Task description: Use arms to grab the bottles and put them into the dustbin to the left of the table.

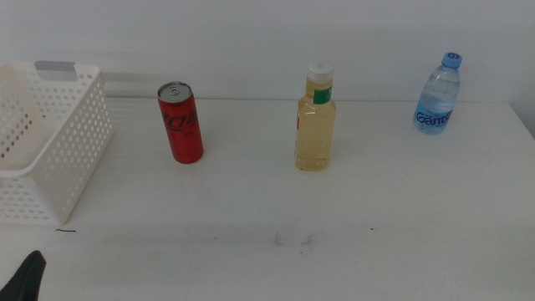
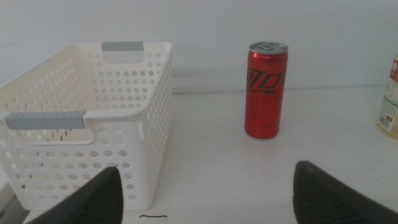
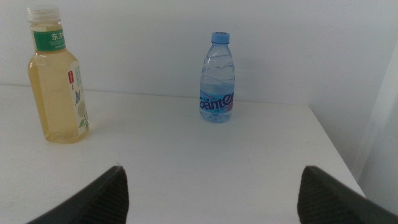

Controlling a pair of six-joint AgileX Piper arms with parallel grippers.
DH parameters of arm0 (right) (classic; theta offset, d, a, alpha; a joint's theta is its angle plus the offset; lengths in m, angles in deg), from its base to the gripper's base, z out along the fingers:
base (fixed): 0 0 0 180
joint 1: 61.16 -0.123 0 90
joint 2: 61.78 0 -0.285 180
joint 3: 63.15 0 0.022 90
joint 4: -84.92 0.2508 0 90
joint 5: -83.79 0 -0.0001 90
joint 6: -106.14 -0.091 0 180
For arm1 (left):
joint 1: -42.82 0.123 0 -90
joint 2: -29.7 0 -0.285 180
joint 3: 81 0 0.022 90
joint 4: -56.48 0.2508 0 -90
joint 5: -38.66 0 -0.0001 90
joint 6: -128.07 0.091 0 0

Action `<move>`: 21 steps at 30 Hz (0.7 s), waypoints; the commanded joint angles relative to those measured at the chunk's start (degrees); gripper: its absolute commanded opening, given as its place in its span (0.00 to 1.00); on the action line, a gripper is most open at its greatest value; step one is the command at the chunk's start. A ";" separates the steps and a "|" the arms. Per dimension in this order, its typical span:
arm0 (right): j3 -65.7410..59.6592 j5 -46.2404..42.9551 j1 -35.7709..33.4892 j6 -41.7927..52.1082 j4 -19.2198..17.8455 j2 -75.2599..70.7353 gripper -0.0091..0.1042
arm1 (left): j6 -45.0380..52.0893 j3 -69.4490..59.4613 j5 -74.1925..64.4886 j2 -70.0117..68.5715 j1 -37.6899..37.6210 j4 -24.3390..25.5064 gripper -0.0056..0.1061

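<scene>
Two bottles and a can stand upright along the far half of the white table [image 1: 334, 226]. A slim red can [image 1: 180, 123] [image 2: 266, 90] is left of centre, a clear bottle of yellow liquid [image 1: 316, 121] [image 3: 58, 81] is in the middle, and a small blue-capped water bottle [image 1: 438, 96] [image 3: 217, 81] is at the far right. The white perforated dustbin [image 1: 75, 142] [image 2: 149, 124] sits at the table's left edge, and nothing shows inside it. My left gripper [image 2: 211, 199] is open, low at the near left, facing the dustbin and can. My right gripper [image 3: 211, 199] is open, facing the yellow and water bottles from well back.
Only a dark tip of the left gripper [image 1: 25, 280] shows in the middle view, at the bottom left corner. The right arm is out of that view. The table's right edge [image 3: 336, 155] runs close beside the water bottle. A plain white wall stands behind.
</scene>
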 commanded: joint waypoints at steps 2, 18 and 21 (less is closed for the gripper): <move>-0.18 -0.65 0.36 0.27 -0.13 -0.27 0.88 | 0.07 -0.04 0.75 -0.22 -0.41 0.83 0.89; -0.18 -0.65 0.36 0.27 -0.13 -0.27 0.88 | 0.07 -0.04 -2.05 -0.22 -0.41 2.15 0.89; -0.18 -0.65 0.36 0.27 -0.13 -0.27 0.88 | -0.20 -0.04 1.67 3.35 -0.97 1.85 0.89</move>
